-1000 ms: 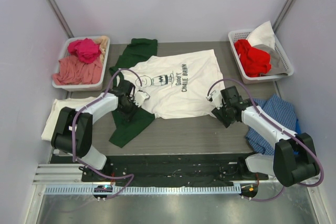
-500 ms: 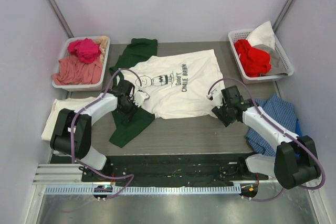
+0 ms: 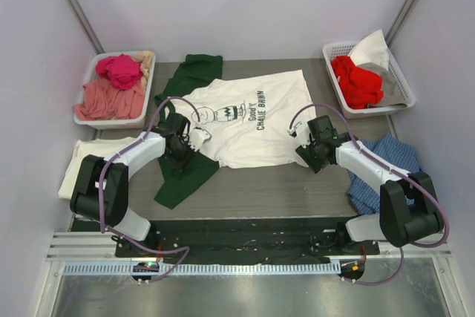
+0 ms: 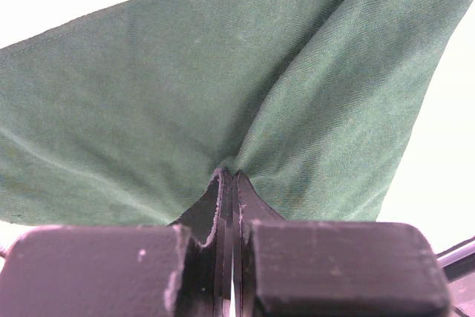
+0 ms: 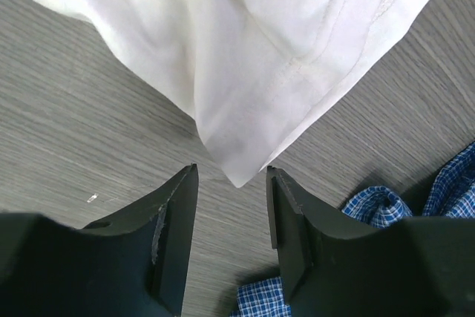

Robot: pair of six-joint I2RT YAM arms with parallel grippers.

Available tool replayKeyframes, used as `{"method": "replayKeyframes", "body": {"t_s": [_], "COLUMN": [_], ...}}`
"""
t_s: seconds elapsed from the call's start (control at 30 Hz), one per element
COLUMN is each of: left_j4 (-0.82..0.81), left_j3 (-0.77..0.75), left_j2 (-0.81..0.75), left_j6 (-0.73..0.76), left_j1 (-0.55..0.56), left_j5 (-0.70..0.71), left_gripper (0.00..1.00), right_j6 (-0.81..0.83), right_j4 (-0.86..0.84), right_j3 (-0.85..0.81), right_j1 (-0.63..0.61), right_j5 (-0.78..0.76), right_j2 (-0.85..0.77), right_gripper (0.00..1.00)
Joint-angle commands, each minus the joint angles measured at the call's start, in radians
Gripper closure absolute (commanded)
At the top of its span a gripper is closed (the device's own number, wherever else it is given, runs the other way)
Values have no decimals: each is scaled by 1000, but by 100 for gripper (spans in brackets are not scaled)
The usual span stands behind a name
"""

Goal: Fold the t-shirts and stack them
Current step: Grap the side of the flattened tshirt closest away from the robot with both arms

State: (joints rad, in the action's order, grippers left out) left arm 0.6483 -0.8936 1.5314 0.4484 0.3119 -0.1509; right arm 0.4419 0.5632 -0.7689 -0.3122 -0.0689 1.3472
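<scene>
Since 1 second ago the right tool (image 5: 231,175) has been brought inward; its jaws are held apart around the near corner of the white tee (image 3: 252,120), spread on the table (image 3: 282,183). The left tool (image 4: 228,182) is clamped on the tee's dark green sleeve (image 4: 185,87). Green could be dragged up together with white by a lift. Whether white cloth is also pinched cannot be told.

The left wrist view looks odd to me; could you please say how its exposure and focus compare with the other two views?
Left wrist: everything around the dark green sleeve is blown out to white, though its weave is sharp; the left end effector is dark. Right wrist: evenly lit, crisp stitching on the white t-shirt and crisp table grain. Top external: soft, even light, no glare.
</scene>
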Motion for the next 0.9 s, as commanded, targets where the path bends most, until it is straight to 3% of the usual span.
{"method": "replayKeyframes", "body": {"t_s": [0.0, 0.13, 0.57, 0.87], "left_j4": [8, 7, -1, -15], "left_j3": [-24, -19, -4, 12], "left_j2": [-30, -31, -37, -37], "left_j6": [1, 1, 7, 12], "left_j1": [-5, -5, -7, -5], "left_j5": [1, 2, 10, 19], "left_gripper": [100, 100, 100, 100], "right_j6": [15, 21, 38, 50], "right_j4": [-45, -51, -72, -82], "right_j3": [-46, -46, -27, -7], "right_j1": [-2, -2, -2, -1], "right_j5": [-9, -15, -37, -55], "right_j2": [20, 38, 70, 81], "right_gripper": [55, 59, 61, 75]}}
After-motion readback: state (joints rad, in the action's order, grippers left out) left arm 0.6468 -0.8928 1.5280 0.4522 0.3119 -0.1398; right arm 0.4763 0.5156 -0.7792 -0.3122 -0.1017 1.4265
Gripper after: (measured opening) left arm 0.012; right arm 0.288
